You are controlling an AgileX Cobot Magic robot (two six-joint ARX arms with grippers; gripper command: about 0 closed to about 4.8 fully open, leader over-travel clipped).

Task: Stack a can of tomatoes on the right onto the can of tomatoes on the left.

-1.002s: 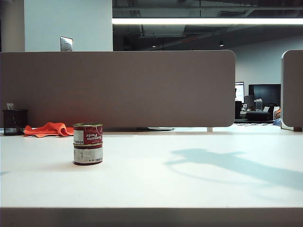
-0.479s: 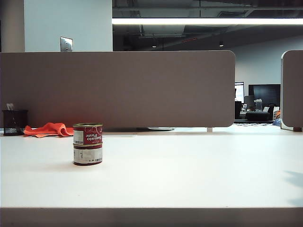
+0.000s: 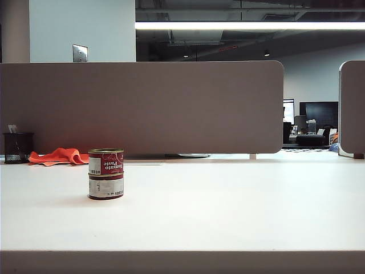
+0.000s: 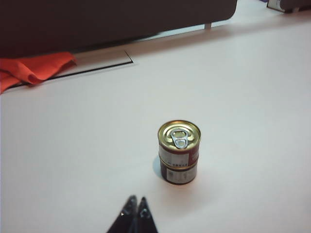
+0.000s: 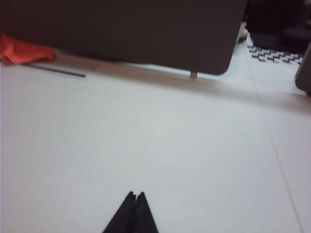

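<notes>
Two tomato cans stacked on the white table [image 3: 228, 211], upper can [image 3: 106, 161] sitting squarely on the lower can [image 3: 106, 187], both upright, edges lined up, red label on the top one, white label patch on each. From the exterior view the stack stands at about 9 o'clock from the table's middle, well toward the left side, alone on bare surface. Neither arm shows in the exterior view. Left gripper [image 4: 136, 206] seen only in its wrist view: the two dark fingertips are pressed together into a point, nothing between them, holding nothing; it hangs above the table, near the stack but apart from it, no contact. In that view the upper can's gold lid with its pull tab [image 4: 179, 138] faces up. Right gripper [image 5: 135, 199] seen only in its wrist view: fingertips also closed tight against each other, empty, over bare table, no can in its view. Orange cloth [image 3: 57, 156] lies crumpled at the back left of the table, roughly 11 o'clock from the stack, well apart from it. Dark mesh pen cup [image 3: 17, 147] just beside the cloth, further left. Grey partition panel [image 3: 142, 105] runs along the table's far edge behind everything; a second panel [image 3: 352, 108] at far right.
</notes>
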